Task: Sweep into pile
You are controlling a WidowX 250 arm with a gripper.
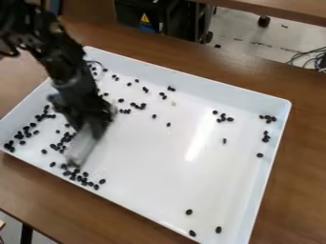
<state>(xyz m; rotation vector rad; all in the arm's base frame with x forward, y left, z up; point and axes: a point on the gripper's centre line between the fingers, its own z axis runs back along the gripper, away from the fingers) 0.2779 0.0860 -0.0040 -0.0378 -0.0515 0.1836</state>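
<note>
So the black two-finger gripper [92, 129] is over the left part of a big white shallow plastic tray [210, 205], hanging down at a slant from the upper left, and it's pretty blurry. Looks to me like it's clamped onto a pale grey flat tool [81, 147], which is tilted, lower end right by a bunch of beans. The small black oval beans [79, 178] are all over the place tbh: thickest near the tray's lower left edge, more in loose clumps toward the left corner, a bunch along the upper left, a few little groups on the right side, and some strays near the bottom corner. So nope, not one pile. Tray's on a brown wooden table [296, 181], with a black case [170, 16] behind it and some dark cables [309, 57] off at the right edge.
</note>
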